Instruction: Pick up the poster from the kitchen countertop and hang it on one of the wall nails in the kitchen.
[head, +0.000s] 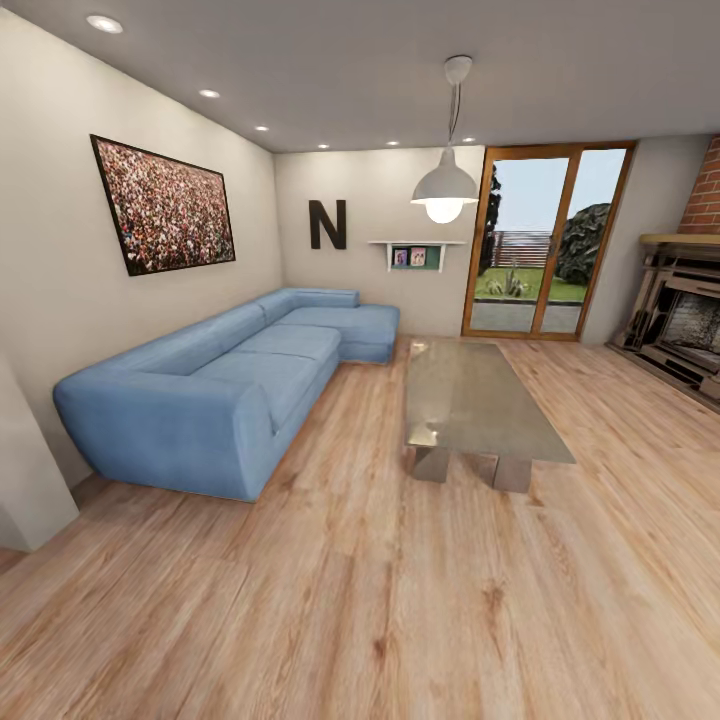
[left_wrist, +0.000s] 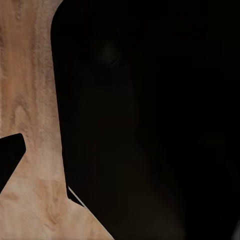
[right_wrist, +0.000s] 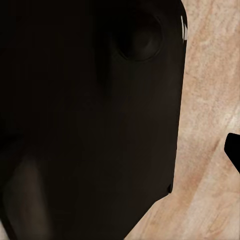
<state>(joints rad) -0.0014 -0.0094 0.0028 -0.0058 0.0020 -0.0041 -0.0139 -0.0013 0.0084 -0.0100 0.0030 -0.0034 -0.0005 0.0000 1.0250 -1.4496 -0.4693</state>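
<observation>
Robot's in the living room, so job one is turning the base to find the kitchen, steering clear of the glass coffee table (head: 480, 400) and blue sofa (head: 230, 390). Wood floor (head: 350, 600) all round. A framed crowd poster's visible here. Can't tell either gripper's state; wrist views are dark.

A blue sofa (head: 215, 385) stands on a light wood-grain floor (head: 350, 600) beside pale beige walls (head: 50, 260), with a black-framed pink-and-white speckled crowd picture (head: 165, 205), a black letter N (head: 327, 224), a white pendant lamp (head: 444, 185), red brick (head: 705, 190), and what seems a greyish-glass table (head: 478, 398).
</observation>
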